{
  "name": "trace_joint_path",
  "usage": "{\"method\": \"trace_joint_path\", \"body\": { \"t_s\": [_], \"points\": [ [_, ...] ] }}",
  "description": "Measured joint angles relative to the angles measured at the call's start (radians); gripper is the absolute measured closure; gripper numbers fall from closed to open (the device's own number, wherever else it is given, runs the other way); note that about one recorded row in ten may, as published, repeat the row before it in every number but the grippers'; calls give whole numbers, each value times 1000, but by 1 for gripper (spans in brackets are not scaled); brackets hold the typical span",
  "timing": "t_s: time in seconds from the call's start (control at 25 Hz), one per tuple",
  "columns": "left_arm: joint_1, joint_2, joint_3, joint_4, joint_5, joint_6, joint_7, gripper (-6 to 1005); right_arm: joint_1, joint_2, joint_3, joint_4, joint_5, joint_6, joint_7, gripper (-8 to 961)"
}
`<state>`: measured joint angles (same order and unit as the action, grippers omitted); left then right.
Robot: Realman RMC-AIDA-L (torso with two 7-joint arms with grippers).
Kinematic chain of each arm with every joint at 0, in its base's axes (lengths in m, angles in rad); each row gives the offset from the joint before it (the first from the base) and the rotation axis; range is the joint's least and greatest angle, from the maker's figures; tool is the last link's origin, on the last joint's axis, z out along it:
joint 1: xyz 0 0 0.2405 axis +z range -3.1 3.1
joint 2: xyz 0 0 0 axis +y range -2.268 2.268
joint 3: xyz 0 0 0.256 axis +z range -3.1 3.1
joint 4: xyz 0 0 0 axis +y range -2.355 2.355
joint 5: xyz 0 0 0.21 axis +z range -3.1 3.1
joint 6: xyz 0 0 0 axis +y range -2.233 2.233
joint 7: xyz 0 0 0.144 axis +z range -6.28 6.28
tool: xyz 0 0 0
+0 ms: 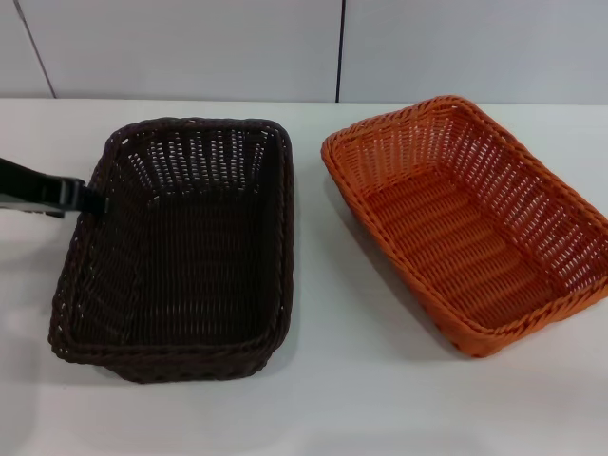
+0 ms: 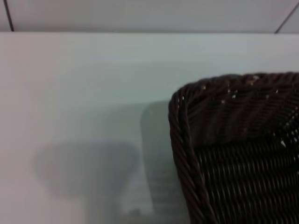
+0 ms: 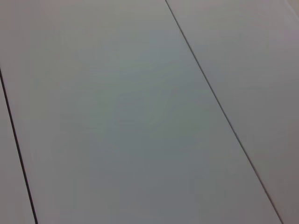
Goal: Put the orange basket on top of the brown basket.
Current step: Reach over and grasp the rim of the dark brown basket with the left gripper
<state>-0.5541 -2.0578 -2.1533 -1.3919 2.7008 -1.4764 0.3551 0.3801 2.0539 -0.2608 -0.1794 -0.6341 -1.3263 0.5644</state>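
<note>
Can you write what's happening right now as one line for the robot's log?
orange basket: on table, unstacked | brown basket: beside it | left gripper: at brown basket's rim | right gripper: out of view

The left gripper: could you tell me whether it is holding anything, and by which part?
The left gripper touches the brown basket's left rim, but an actual grip cannot be told.

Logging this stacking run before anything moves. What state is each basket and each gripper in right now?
orange basket: upright, empty, on the table, standing apart from the other basket on the robot's right.
brown basket: upright, empty, on the table, nothing stacked on it.
left gripper: at the brown basket's left rim; grip cannot be judged.
right gripper: not in view.
table: white, bearing both baskets.
</note>
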Motion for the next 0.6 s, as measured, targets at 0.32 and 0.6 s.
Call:
{"method": "trace_joint_path", "body": {
  "t_s": [0.32,0.6],
  "points": [
    [-16,-1,40,113,-1,66,1,464,3,0,0,0,1,0,0,129],
    [-10,0,55,117,2,94,0,487,3,0,0,0,1,0,0,129]
  ]
}}
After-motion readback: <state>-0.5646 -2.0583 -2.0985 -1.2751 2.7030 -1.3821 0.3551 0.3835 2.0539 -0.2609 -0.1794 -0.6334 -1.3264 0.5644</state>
